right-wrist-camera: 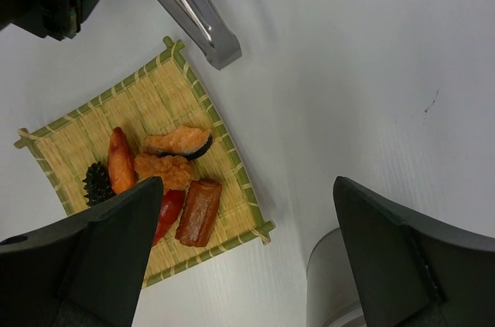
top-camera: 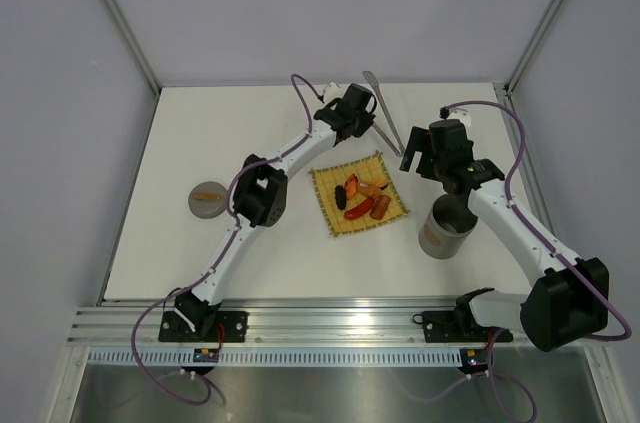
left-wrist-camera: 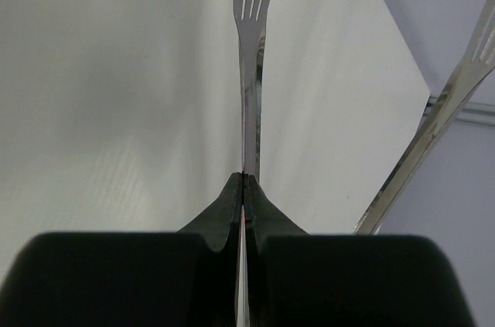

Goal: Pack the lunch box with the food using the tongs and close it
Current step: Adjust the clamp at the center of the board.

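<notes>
Overhead, the body of the left gripper (top-camera: pixel 358 115) hides the spot where it meets the tongs (top-camera: pixel 385 115). The left wrist view shows it: the jaws are pressed fully together on one thin arm of the tongs (left-wrist-camera: pixel 249 72). That arm's slotted tip is cut off at the top edge, and the second arm splays free to the right, running out of frame. The tongs lie slanted at the far side of the table, with their joined end just beside the far corner of the yellow woven mat (top-camera: pixel 333 215).

The right gripper (top-camera: pixel 418 151) is spread wide with nothing in it, close to that joined end. In its wrist view, one finger (right-wrist-camera: pixel 100 257) covers part of a red piece. The food (right-wrist-camera: pixel 166 176) sits bunched on the mat. Only a sliver of the lunch box (right-wrist-camera: pixel 329 281) shows at the bottom edge. Overhead, the lunch box (top-camera: pixel 447 229) stands upright and uncovered, right of the mat and nearer the arm bases than the right gripper. The round lid (top-camera: pixel 207 199) lies well to the left, carrying a small orange thing too small to identify.
</notes>
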{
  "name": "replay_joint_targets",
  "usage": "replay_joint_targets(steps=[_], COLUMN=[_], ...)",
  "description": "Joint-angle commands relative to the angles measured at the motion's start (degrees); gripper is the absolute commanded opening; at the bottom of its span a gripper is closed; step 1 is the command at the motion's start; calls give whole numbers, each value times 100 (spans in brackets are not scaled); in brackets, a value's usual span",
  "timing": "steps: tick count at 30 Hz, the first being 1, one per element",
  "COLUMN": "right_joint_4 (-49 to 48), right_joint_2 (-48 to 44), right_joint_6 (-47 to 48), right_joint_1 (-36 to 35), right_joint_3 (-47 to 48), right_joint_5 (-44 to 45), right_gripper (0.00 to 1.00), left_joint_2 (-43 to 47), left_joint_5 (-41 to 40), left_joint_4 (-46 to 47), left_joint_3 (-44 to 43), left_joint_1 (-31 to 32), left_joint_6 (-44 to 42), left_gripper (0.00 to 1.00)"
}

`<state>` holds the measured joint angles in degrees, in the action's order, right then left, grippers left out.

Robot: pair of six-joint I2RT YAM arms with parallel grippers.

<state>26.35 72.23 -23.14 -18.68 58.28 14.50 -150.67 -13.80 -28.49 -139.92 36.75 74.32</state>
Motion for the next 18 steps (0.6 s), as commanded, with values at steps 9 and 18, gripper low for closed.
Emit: replay_joint_targets(steps=[9,18], right_joint_4=[19,221], right_joint_2=[-226,-279], right_joint_6=[-103,-174], right_joint_1=[31,31], right_joint_3=[-10,148], right_joint_5=[211,263], right_gripper=[99,99], left_joint_2=[-243,19], left_joint_5=[360,694], left_joint_4=[406,520], left_joint_3=[-308,-142], left_joint_1=[333,350], left_joint_6=[135,-224], left_gripper=[15,74])
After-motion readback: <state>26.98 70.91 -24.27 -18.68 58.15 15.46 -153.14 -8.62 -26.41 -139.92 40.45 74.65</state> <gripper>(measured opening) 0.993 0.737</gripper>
